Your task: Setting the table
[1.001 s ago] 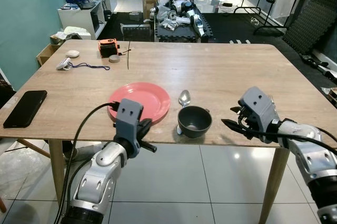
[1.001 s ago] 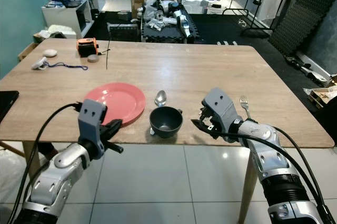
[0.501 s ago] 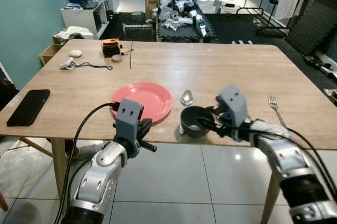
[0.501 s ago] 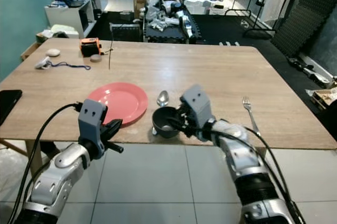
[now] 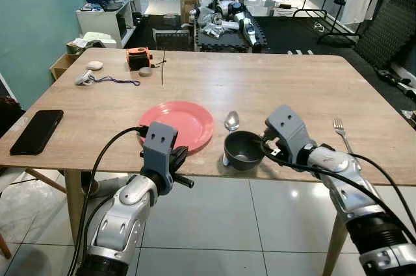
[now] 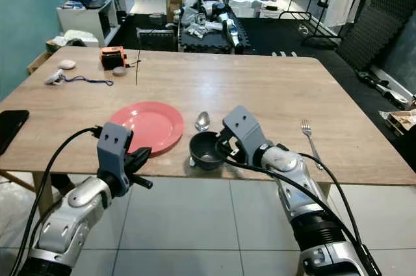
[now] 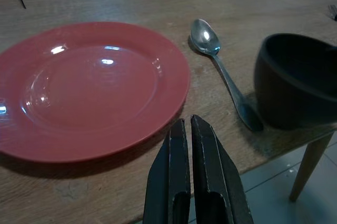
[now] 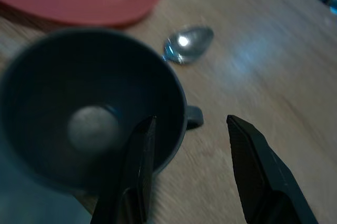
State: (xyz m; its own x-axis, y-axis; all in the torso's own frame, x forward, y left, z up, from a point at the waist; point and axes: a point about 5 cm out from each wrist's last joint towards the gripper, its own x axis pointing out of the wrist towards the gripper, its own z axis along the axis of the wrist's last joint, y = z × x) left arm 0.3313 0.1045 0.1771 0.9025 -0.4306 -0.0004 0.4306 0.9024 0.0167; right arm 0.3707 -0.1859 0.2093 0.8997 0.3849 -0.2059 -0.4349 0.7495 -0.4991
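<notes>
Wooden table (image 5: 273, 87) carries a red plate (image 5: 177, 125) near its front edge, with a metal spoon (image 5: 230, 124) just beside it and a dark grey cup (image 5: 244, 149) resting over the spoon's handle end, right at the edge. The right gripper (image 8: 184, 174) is at the cup with its fingers spread, one finger (image 8: 138, 166) over the inside of the rim and the other outside, near the small handle (not yet closed on it). A fork (image 5: 340, 133) lies well apart toward the right. The left gripper (image 7: 190, 174) hovers at the front edge by the plate, its fingers pressed together and empty. Further left lies a black phone (image 5: 37, 131).
</notes>
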